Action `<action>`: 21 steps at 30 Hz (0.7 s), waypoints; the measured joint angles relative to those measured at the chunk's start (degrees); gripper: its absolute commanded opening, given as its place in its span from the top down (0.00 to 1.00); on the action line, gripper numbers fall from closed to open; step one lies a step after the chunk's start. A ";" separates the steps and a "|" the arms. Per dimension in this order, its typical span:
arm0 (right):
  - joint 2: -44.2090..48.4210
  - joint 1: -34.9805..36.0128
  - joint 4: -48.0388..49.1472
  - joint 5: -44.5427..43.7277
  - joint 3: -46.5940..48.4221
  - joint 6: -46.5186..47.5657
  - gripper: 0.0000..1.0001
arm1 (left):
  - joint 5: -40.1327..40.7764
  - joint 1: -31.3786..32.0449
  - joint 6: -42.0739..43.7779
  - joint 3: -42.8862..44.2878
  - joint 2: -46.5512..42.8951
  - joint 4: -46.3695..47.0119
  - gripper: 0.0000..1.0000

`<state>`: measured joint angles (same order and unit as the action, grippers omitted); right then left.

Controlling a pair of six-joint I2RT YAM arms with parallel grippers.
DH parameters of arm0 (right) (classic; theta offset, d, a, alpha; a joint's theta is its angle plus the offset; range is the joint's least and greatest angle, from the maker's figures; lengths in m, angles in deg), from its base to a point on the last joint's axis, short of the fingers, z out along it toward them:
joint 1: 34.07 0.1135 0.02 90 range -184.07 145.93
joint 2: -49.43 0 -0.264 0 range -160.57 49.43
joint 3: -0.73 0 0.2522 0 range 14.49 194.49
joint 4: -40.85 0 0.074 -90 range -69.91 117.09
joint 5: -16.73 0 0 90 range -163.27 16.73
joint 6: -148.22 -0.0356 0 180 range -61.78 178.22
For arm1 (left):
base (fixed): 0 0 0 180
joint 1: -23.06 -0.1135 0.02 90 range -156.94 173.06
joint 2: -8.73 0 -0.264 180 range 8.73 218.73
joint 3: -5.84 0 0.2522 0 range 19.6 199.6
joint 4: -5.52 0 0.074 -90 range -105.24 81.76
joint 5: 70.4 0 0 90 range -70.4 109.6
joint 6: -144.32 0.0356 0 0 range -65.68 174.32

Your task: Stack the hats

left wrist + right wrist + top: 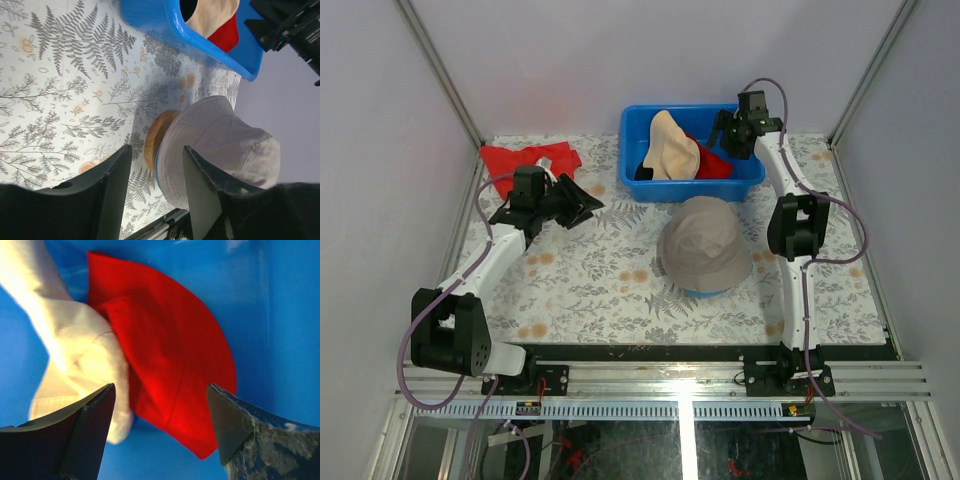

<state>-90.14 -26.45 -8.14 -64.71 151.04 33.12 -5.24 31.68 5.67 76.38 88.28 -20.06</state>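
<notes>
1. The right gripper [160, 427] hangs over the blue bin [640, 150] at the far side of the table. Its jaws are wide apart and hold nothing.
2. The red hat [170, 365] lies on the bin floor straight below those jaws, folded flat into a fan shape. In the wrist view its long axis runs slantwise, more along the fingers' reach than across the gap, so a straight drop looks likely to straddle its narrower width.
3. The peach hat [85, 355] overlaps the red hat's left edge and sits just beside one finger, so a closing pinch could catch both.
4. The grey hat [705, 250] sits on a wooden stand [157, 137], nearer than the bin, with a blue hat [700, 292] peeking out beneath it.
5. The left gripper [155, 190], jaws apart and empty, is well off to the left, so the right arm is far nearer the bin.
</notes>
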 measured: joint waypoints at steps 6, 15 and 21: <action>-5.22 0.37 -0.26 -5.57 0.87 2.56 0.16 | 0.00 -2.25 0.57 -0.02 -0.09 -0.92 0.56; -8.85 0.37 -0.22 -7.43 3.74 3.13 0.17 | 0.31 -3.06 0.52 -2.01 -1.66 -1.53 0.57; -8.92 0.55 0.46 -6.25 2.82 2.51 0.59 | 0.52 -3.10 0.37 -2.97 -2.60 -2.01 0.66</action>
<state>-99.06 -25.90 -7.68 -70.96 153.86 35.63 -4.71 28.58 6.04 73.40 85.68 -22.07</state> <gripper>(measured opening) 0.636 0.392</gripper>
